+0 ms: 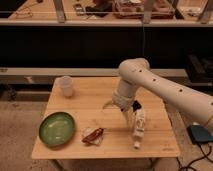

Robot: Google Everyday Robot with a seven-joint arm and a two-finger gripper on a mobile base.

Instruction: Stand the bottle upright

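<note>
Camera view | my gripper (129, 111) hangs well above the wooden table (95, 97), jaws spread wide, holding nothing | bottle (138, 127) lies on its side below my fingertips, neck toward the front edge | small red item (93, 135) to its left | green plate (57, 128) and white cup (65, 86) farther left

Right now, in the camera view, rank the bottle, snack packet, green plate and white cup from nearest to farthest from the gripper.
From the gripper, hovering right of centre:
1. bottle, lying below it.
2. snack packet, front centre.
3. green plate, front left, and white cup, back left: too close to call.
</note>
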